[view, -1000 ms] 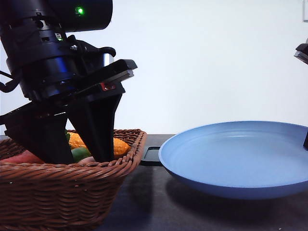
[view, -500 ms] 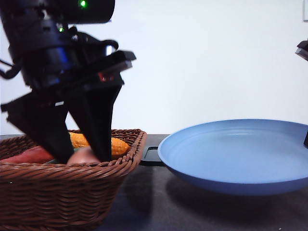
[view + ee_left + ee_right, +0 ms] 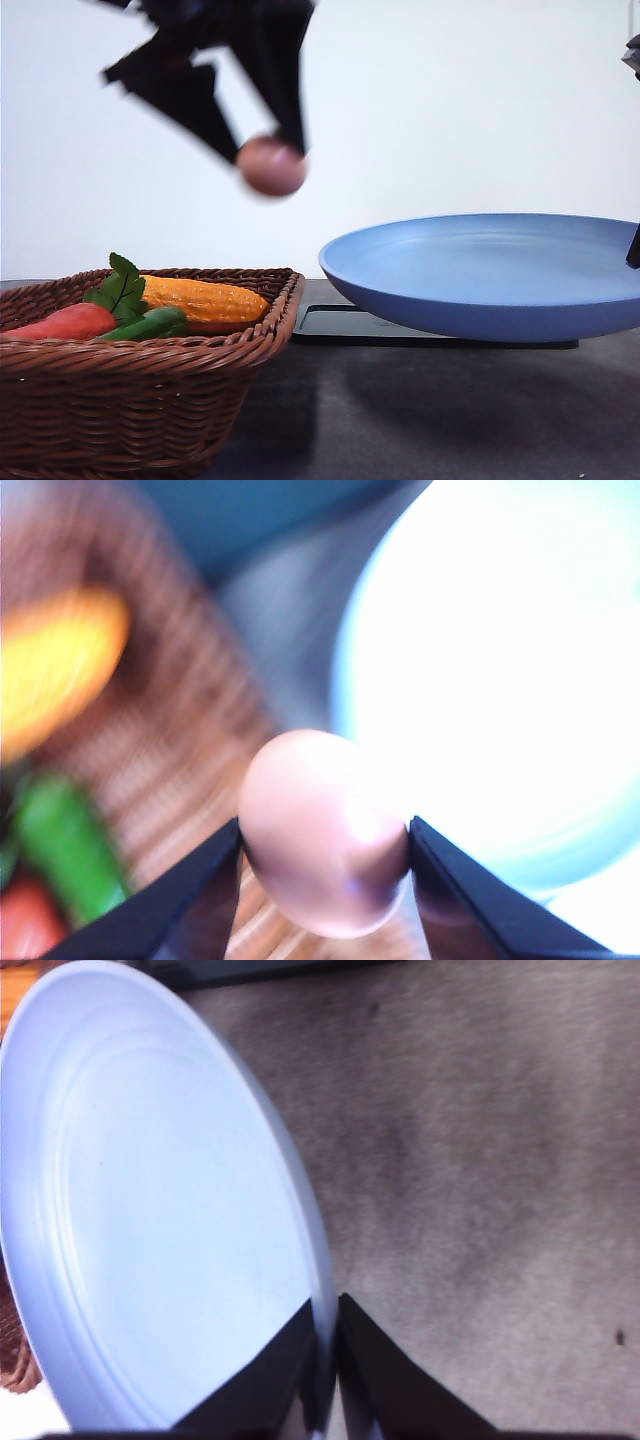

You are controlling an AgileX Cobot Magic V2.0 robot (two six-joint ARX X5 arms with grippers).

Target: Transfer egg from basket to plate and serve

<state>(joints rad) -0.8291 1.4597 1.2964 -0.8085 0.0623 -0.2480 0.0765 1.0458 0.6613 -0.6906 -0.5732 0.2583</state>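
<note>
In the front view, our left pincer (image 3: 268,150) holds the egg (image 3: 271,165) in the air, above the gap between the basket (image 3: 140,375) and the plate (image 3: 480,275). The plate is lifted off the black tray (image 3: 340,325) near the far edge of the tabletop (image 3: 400,420). The picture is blurred there, so we judge the egg could slip out if the arm swings fast.

In the left wrist view, the egg (image 3: 325,830) is smooth, pinkish-brown and rounded, pressed between both fingers (image 3: 200,880). Such a round surface gives little grip.

In the right wrist view, our right pincer (image 3: 325,1360) is closed on the plate's rim (image 3: 310,1250). A thin grip may let the plate tilt.
</note>
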